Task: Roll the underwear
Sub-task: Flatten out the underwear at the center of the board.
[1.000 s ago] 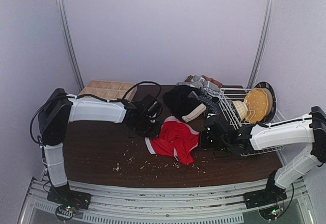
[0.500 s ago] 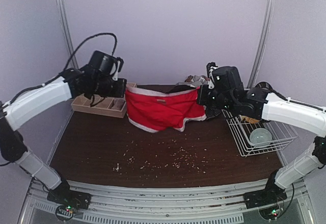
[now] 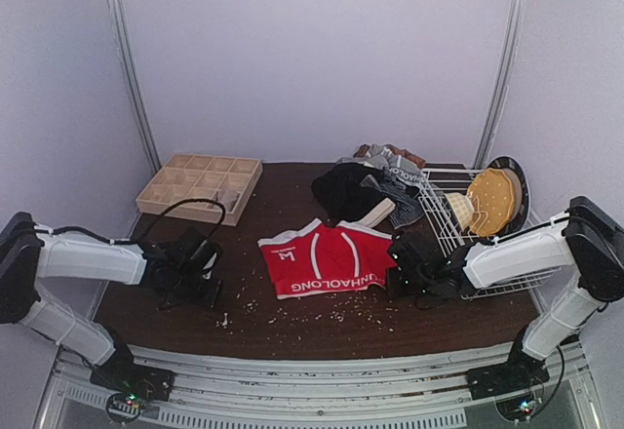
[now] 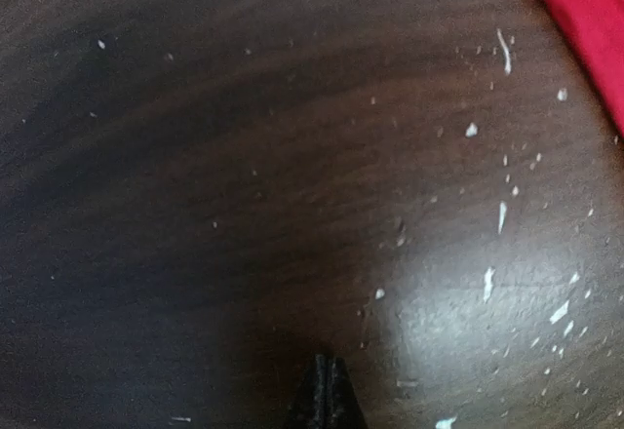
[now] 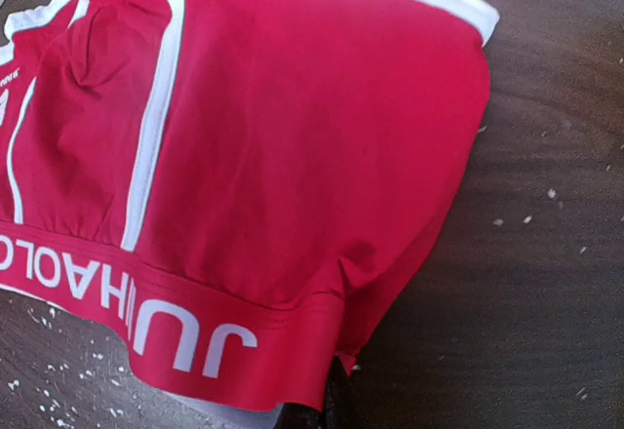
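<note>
Low over the dark wooden surface point(image 4: 195, 205), the left tool point(image 4: 325, 400) is clenched on nothing, well left of the red cloth briefs with white stripes and lettered waistband point(image 3: 327, 258), while the right tool point(image 5: 314, 419) is clenched at their right waistband corner, nipping cloth or not I cannot tell. A good roll likely needs both tools on one edge, turning it over evenly and tight. The briefs lie spread flat mid-surface, waistband nearest the arms.
</note>
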Action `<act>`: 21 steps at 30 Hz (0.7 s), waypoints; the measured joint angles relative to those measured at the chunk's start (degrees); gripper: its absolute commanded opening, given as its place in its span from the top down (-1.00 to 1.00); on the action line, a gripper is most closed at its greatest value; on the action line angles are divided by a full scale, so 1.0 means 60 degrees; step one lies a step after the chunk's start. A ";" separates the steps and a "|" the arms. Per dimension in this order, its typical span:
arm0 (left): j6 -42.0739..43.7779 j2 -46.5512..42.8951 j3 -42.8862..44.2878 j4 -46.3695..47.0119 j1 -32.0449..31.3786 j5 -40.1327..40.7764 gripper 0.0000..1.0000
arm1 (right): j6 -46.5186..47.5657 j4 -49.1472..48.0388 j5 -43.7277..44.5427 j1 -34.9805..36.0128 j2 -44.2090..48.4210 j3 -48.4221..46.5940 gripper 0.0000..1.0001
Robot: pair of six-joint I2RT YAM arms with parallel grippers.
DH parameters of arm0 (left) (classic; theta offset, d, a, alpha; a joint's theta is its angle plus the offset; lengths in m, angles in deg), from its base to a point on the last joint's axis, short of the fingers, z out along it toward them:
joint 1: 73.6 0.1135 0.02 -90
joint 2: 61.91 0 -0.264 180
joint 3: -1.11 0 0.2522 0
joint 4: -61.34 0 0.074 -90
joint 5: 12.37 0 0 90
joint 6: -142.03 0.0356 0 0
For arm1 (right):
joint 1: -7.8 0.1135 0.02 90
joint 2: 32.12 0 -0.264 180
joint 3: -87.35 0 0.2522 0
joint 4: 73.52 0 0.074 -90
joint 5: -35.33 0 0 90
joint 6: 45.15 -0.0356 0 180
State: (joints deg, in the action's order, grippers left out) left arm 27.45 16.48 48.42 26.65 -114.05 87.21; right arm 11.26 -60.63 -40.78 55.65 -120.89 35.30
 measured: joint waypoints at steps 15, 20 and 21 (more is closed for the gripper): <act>-0.1468 -0.0222 -0.0058 0.0386 -0.1949 0.0412 0.92 | -0.1162 -0.0277 0.0583 0.1891 0.0029 0.0328 -0.10; -0.1552 -0.1093 0.0550 -0.0168 -0.2040 0.0659 0.92 | -0.0882 0.1417 0.0845 0.2747 0.2033 0.0317 -0.39; -0.1526 -0.1133 0.0812 -0.0208 -0.2040 0.0645 0.98 | -0.0750 0.1723 0.0874 0.2830 0.2521 0.0244 -0.39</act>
State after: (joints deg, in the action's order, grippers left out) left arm 18.29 9.69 53.29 25.41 -126.29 91.08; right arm 6.76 -50.29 -35.53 72.63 -105.77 36.77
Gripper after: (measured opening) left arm 0.052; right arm 0.682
